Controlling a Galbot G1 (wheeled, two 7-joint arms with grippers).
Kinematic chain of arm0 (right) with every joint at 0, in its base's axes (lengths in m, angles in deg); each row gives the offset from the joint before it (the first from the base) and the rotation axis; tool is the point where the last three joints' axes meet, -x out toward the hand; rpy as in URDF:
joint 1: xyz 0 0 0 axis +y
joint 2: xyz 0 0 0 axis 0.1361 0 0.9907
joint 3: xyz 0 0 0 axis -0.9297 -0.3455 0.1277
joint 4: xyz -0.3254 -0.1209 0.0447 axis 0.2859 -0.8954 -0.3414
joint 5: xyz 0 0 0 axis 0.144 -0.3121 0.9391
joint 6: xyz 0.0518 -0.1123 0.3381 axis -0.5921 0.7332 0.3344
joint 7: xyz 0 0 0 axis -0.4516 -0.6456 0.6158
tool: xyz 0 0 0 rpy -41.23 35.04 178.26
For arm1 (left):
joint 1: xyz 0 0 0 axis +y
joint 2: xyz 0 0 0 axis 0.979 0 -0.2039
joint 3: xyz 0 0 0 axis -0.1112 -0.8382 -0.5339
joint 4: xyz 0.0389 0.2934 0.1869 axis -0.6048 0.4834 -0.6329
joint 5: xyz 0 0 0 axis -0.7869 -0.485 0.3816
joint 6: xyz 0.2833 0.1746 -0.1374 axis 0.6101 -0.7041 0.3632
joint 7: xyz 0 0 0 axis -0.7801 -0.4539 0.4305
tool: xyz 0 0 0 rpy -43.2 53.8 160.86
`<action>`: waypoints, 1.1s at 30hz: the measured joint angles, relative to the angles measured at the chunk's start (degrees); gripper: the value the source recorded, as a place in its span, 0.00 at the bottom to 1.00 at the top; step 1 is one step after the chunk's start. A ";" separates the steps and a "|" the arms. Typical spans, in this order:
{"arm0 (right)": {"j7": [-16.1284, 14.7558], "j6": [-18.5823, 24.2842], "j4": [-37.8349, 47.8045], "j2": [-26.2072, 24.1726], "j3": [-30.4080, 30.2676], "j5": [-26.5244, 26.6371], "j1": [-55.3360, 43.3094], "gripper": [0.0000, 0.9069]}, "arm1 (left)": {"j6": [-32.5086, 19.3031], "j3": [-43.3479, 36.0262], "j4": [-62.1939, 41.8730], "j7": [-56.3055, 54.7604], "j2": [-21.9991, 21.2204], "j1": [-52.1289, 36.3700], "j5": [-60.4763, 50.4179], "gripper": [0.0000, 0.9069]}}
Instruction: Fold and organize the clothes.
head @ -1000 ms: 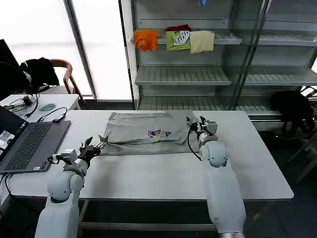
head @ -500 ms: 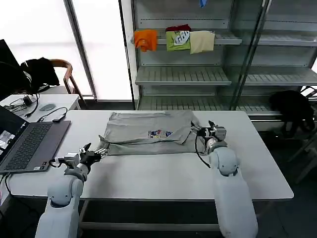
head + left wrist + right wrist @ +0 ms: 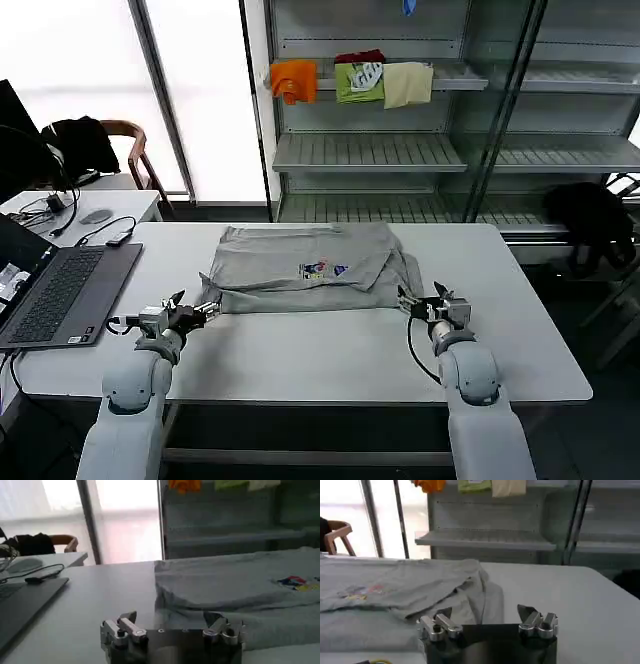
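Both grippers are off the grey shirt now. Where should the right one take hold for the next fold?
Probably the loose flap of the grey shirt that droops toward the right gripper at the near right corner. It lies rumpled on the table, so an open jaw can slide in low from the right. The left gripper waits open at the near left corner.

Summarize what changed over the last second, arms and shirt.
The right end effector pulled back from the shirt's right sleeve toward the table's near edge, now open and empty; the sleeve lies released. The left end effector drifted slightly nearer too, open. Laptop unchanged.
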 measured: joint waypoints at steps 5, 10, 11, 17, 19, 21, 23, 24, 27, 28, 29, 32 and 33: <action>-0.17 0.02 0.34 0.51 -0.13 -0.99 0.43 0.00 | 0.13 -0.18 -0.55 0.49 -0.02 -0.03 -0.56 0.44; -0.14 0.18 0.68 0.93 -0.45 -1.53 0.47 0.00 | 0.22 -0.26 -1.09 0.89 -0.03 -0.14 -0.82 0.01; -0.15 0.22 0.65 1.01 -0.51 -1.60 0.51 0.00 | 0.23 -0.26 -1.21 1.01 -0.02 -0.15 -0.87 0.01; -0.22 0.34 0.33 1.10 -0.67 -1.89 0.78 0.00 | 0.29 -0.20 -1.49 1.83 0.20 0.24 -1.05 0.01; -0.26 0.33 0.19 1.08 -0.71 -1.97 0.85 0.00 | 0.30 -0.09 -1.71 2.15 0.29 0.43 -1.09 0.01; -0.31 0.29 -0.03 1.06 -0.77 -2.01 0.96 0.00 | 0.32 0.09 -1.96 2.54 0.41 0.58 -1.08 0.01; -0.35 0.24 -0.30 1.04 -0.81 -2.02 1.06 0.00 | 0.32 0.18 -2.13 2.83 0.49 0.69 -1.03 0.00; -0.40 0.20 -0.44 1.04 -0.81 -2.02 1.12 0.00 | 0.29 0.20 -2.19 3.05 0.53 0.78 -0.94 0.00; -0.47 0.07 -0.86 1.04 -0.76 -1.85 1.47 0.00 | 0.28 0.26 -2.28 3.46 0.49 0.87 -0.62 0.00; -0.47 0.00 -1.06 1.02 -0.73 -1.70 1.62 0.00 | 0.28 0.26 -2.28 3.52 0.43 0.91 -0.48 0.00; -0.47 -0.08 -1.24 1.00 -0.69 -1.51 1.77 0.00 | 0.28 0.26 -2.27 3.59 0.39 0.96 -0.34 0.00; -0.38 -0.23 -2.08 0.92 -0.44 -0.64 2.47 0.00 | 0.27 0.25 -2.08 3.78 0.33 1.19 -0.13 0.00; -0.27 -0.26 -2.46 0.81 -0.37 -0.23 2.75 0.00 | 0.26 0.25 -1.92 3.81 0.36 1.34 -0.13 0.00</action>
